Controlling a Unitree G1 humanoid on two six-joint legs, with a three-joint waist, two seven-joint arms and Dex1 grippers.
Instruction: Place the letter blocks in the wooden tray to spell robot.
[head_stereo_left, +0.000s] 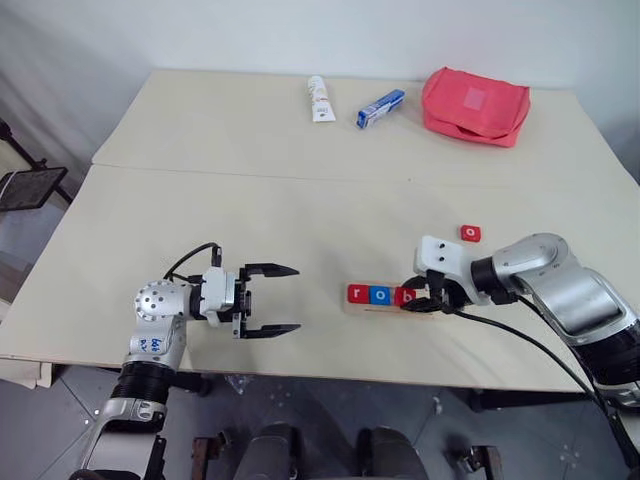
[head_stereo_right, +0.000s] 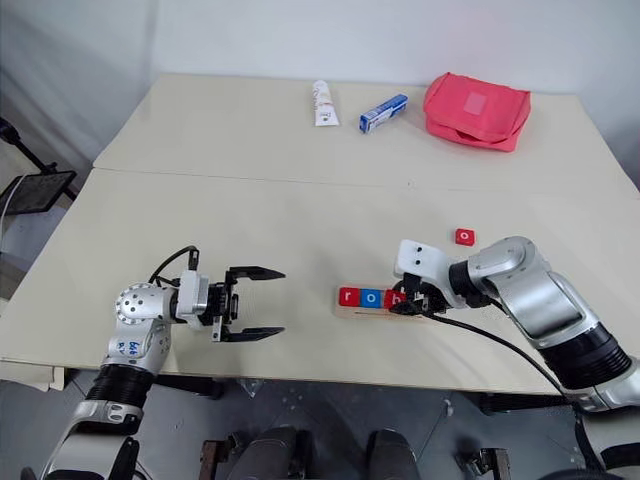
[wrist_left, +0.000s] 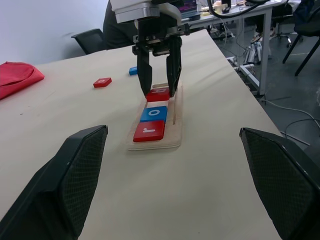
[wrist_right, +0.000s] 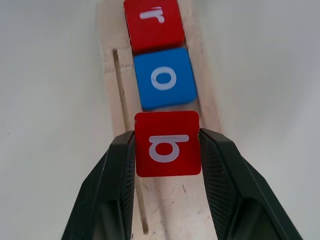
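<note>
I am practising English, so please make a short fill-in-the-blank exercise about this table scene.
1. The right gripper holds a red tile with the letter ____.
2. In the wooden tray, the tile between the "r" tile and the held tile is coloured ____.
3. The left gripper is open and holds ____.
4. Beside the blue-and-white box lies a ____ pouch.

Missing words: b; blue; nothing; red

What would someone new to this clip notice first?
The right gripper pinches a red b block over the wooden tray, just to the right of a red r and a blue o. A loose red tile lies farther back, and the left gripper hangs open beside the tray.
</note>
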